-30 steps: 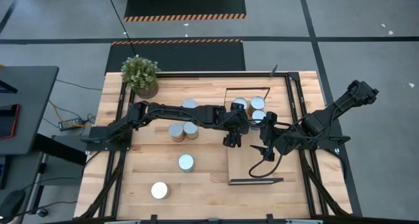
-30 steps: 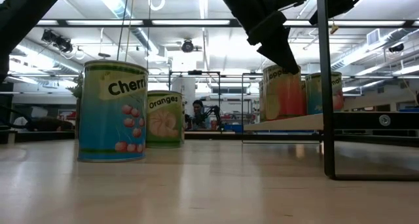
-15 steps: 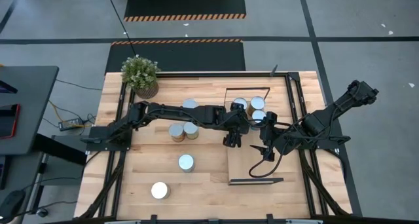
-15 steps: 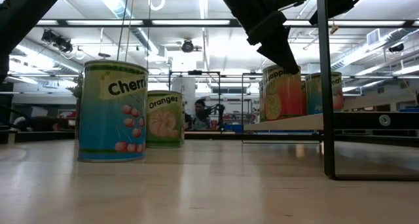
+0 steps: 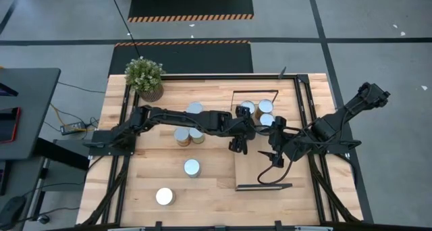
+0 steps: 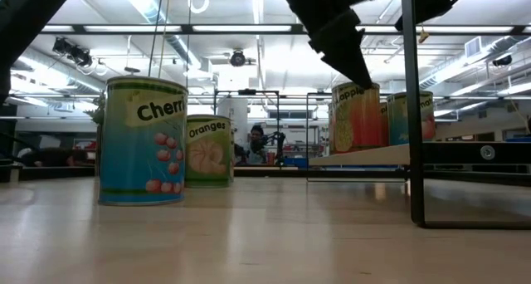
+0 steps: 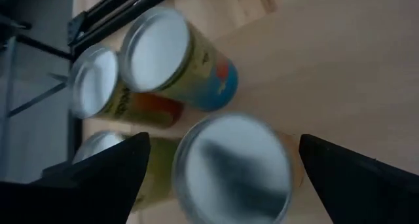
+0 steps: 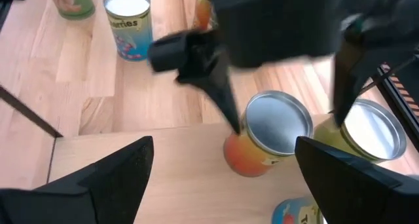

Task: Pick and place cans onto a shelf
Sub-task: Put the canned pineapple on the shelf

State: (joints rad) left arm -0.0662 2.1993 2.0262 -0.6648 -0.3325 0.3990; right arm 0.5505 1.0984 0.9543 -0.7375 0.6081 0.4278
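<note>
Cans (image 5: 255,111) — three stand upright together on shelf (image 5: 260,173); others remain on table (image 5: 216,197). Left gripper (image 5: 237,144) open beside them, holding nothing. Right gripper (image 5: 273,154) open — over shelf, empty.

overhead looking down, tabletop-level across, wrists close above shelf (image 5: 260,160) cans (image 8: 275,129)

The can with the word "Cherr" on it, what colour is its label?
Blue-green, with red cherries, on the can; clearest in the low view.
</note>
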